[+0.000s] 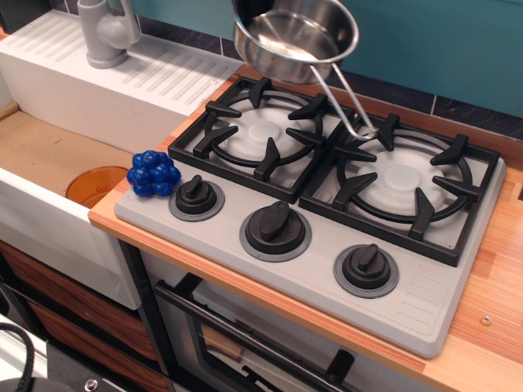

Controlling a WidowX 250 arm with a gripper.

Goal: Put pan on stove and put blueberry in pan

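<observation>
The shiny steel pan (296, 37) hangs in the air above the back edge of the stove's left burner (260, 131), tilted toward the camera. Its wire handle slopes down to the right, ending over the gap between the two grates. Only a dark sliver of my gripper (245, 6) shows at the pan's far-left rim by the top edge of the frame, shut on the pan. The grey stove (425, 302) has both burners bare. The dark-blue blueberry (154, 173) rests at the stove's front-left corner, beside the left knob (196, 198).
A white sink with a grey faucet (106, 33) and a ribbed drainboard lies left of the stove, with an orange disc (91, 184) in its basin. The wooden counter (490, 343) runs along the right. A teal wall stands behind.
</observation>
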